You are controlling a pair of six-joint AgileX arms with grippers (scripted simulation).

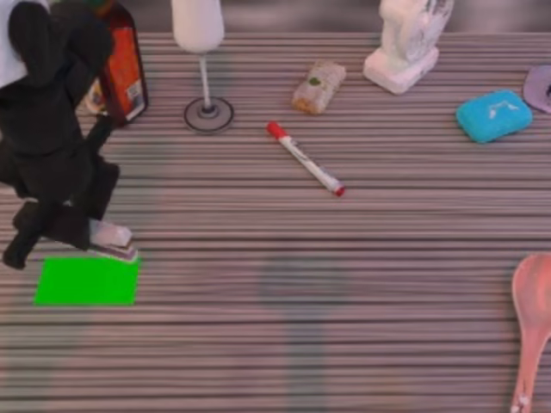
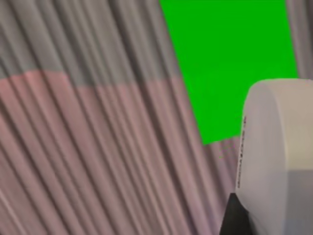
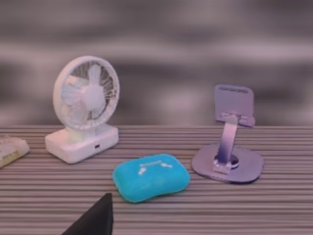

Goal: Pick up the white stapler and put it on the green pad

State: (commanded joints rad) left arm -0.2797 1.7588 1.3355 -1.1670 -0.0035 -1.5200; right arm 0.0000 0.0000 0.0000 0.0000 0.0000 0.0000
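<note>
The white stapler (image 1: 112,240) is held in my left gripper (image 1: 96,238), which is shut on it at the table's left. It hangs right at the far right corner of the green pad (image 1: 86,281), overlapping the pad's edge only slightly. In the left wrist view the stapler (image 2: 279,156) fills the near corner, with one dark finger (image 2: 235,220) against it and the green pad (image 2: 230,58) beyond. My right arm is out of the top view; a dark piece of its gripper (image 3: 95,221) shows in the right wrist view.
Along the back stand a dark bottle (image 1: 125,73), a wine glass (image 1: 202,52), a wrapped bar (image 1: 318,86), a white fan (image 1: 405,43), a turquoise block (image 1: 493,115) and a purple stand (image 1: 541,86). A red-capped marker (image 1: 304,158) lies mid-table; a pink spoon (image 1: 534,318) lies right.
</note>
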